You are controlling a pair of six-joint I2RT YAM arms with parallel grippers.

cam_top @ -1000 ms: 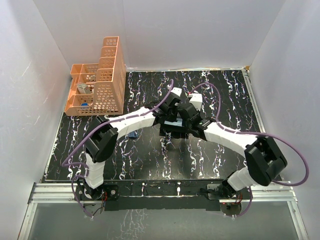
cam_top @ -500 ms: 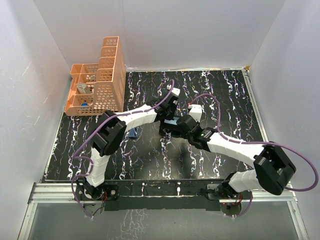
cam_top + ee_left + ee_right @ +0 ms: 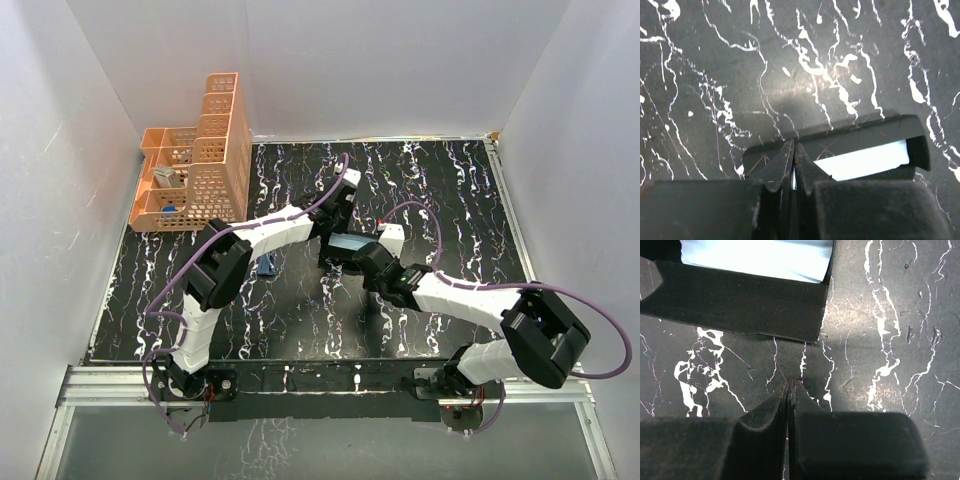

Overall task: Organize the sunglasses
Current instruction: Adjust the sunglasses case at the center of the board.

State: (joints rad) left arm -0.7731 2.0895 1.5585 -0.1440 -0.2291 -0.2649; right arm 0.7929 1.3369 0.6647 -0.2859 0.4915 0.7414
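The black case (image 3: pixel 340 255) lies open mid-table with the light blue cloth (image 3: pixel 350 243) inside it. The dark blue sunglasses (image 3: pixel 266 266) lie folded on the table to the left of the case, apart from both grippers. My left gripper (image 3: pixel 335 232) is shut, its tips (image 3: pixel 794 149) over the case's (image 3: pixel 840 142) rim beside the cloth (image 3: pixel 860 162). A thin pale sliver shows between its fingers. My right gripper (image 3: pixel 365 256) is shut and empty (image 3: pixel 790 386), just short of the case's flap (image 3: pixel 740 305), with the cloth (image 3: pixel 755 255) beyond.
An orange mesh organizer (image 3: pixel 195 170) with several compartments stands at the back left corner. White walls close in the black marbled table (image 3: pixel 450 190) on three sides. The two arms meet close together at the case.
My right gripper has drawn back from over the case toward the near side. My left gripper has shifted slightly toward the case's far edge. The cloth now shows inside the case.
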